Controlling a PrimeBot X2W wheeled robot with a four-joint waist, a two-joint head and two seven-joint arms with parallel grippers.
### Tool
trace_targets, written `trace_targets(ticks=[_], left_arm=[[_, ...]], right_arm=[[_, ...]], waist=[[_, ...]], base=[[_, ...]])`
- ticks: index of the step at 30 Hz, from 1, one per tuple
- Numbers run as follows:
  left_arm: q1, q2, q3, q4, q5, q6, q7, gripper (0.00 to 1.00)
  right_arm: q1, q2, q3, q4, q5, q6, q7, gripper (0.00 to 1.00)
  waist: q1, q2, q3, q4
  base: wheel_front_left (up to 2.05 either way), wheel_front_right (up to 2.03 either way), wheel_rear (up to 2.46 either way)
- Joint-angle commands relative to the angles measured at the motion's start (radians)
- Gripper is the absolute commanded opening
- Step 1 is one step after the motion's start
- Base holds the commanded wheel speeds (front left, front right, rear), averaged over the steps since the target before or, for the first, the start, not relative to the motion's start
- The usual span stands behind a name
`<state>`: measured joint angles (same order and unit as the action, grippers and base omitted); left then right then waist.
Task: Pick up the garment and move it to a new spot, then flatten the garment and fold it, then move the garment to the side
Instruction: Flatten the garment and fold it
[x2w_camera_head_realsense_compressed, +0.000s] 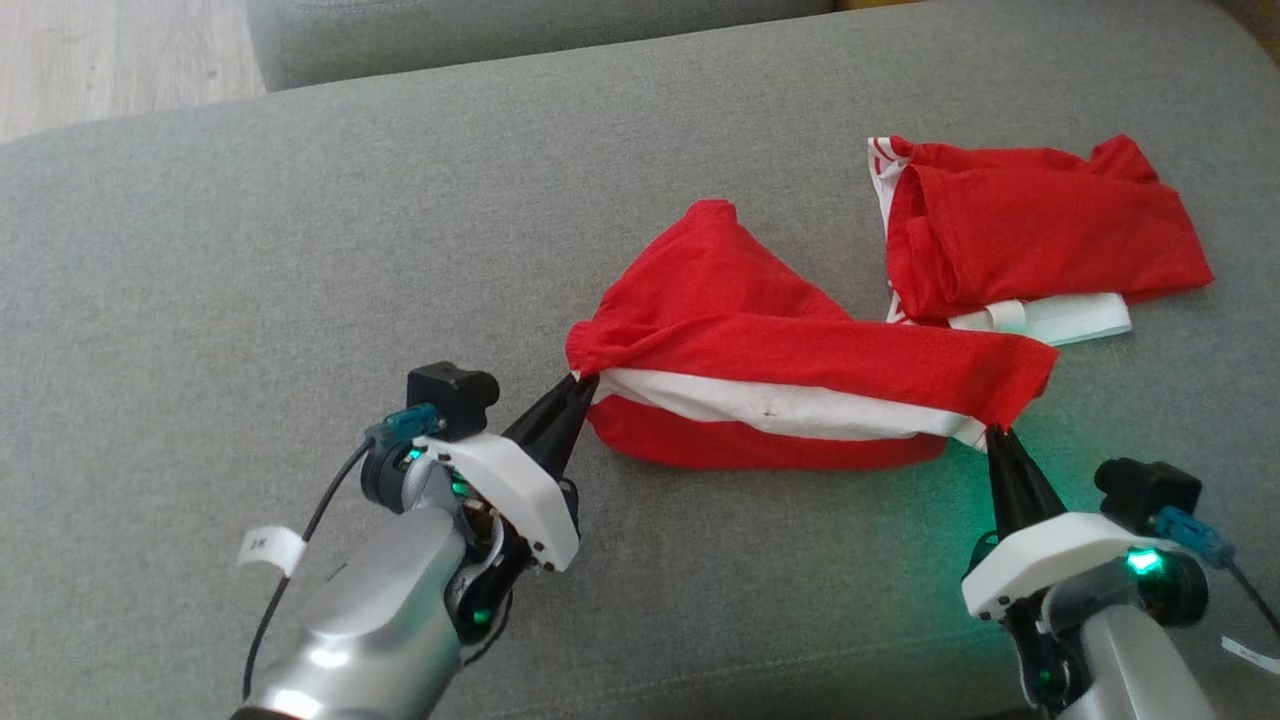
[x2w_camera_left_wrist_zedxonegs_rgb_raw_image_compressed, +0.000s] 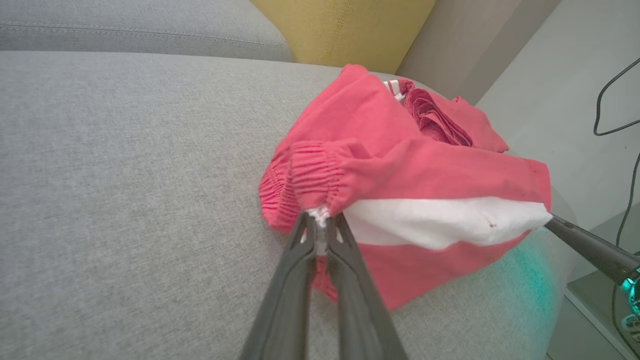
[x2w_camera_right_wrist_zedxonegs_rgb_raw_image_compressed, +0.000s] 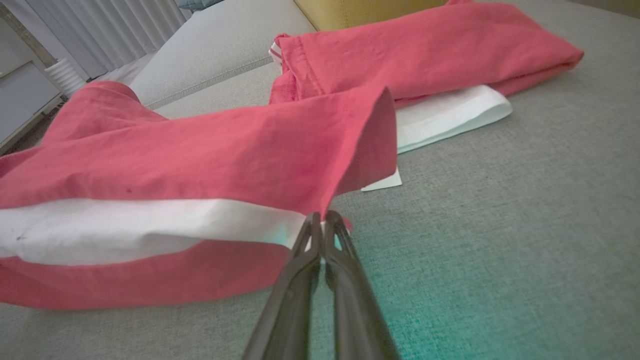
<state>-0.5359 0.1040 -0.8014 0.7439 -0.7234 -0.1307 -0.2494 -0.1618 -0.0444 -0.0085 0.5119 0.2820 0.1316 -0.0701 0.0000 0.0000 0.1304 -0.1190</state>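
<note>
Left claw (x2w_camera_head_realsense_compressed: 585, 384), right claw (x2w_camera_head_realsense_compressed: 992, 433) tight on opposite hem corners of the red garment (x2w_camera_head_realsense_compressed: 760, 335), open grey cushion (x2w_camera_head_realsense_compressed: 250, 250) leftward.

The garment (x2w_camera_head_realsense_compressed: 800, 340) is red with a broad white band bearing a small dark speck; its far corner shows thin red-and-white stripes. The sofa (x2w_camera_head_realsense_compressed: 300, 250) is plain grey with a fine weave. A cushion (x2w_camera_left_wrist_zedxonegs_rgb_raw_image_compressed: 345, 30) is mustard yellow. The floor (x2w_camera_head_realsense_compressed: 110, 60) is pale wood. The left gripper (x2w_camera_head_realsense_compressed: 585, 385) and right gripper (x2w_camera_head_realsense_compressed: 993, 432) have black fingers, white housings and green lights.
</note>
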Motion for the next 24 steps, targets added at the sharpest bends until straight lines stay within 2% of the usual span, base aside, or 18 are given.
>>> trace_targets(ticks=[1, 10, 24], left_arm=[[-0.025, 0.011, 0.034, -0.024, 0.003, 0.000, -0.012, 0.00], [-0.015, 0.013, 0.047, -0.023, 0.004, 0.000, -0.012, 0.00], [-0.041, 0.071, 0.113, -0.110, 0.041, 0.003, -0.012, 0.00]], right_arm=[[-0.017, -0.006, 0.026, -0.038, 0.009, -0.001, 0.000, 0.00], [0.007, -0.006, 0.030, -0.102, 0.000, -0.001, 0.021, 0.00], [-0.026, -0.014, 0.029, -0.391, -0.034, -0.001, 0.169, 0.00]], waist=[[0.0000, 0.0000, -0.003, 0.002], [0.0000, 0.0000, -0.030, 0.001], [0.0000, 0.0000, -0.126, 0.026]], base=[[0.00, 0.00, 0.00], [0.00, 0.00, 0.00], [0.00, 0.00, 0.00]])
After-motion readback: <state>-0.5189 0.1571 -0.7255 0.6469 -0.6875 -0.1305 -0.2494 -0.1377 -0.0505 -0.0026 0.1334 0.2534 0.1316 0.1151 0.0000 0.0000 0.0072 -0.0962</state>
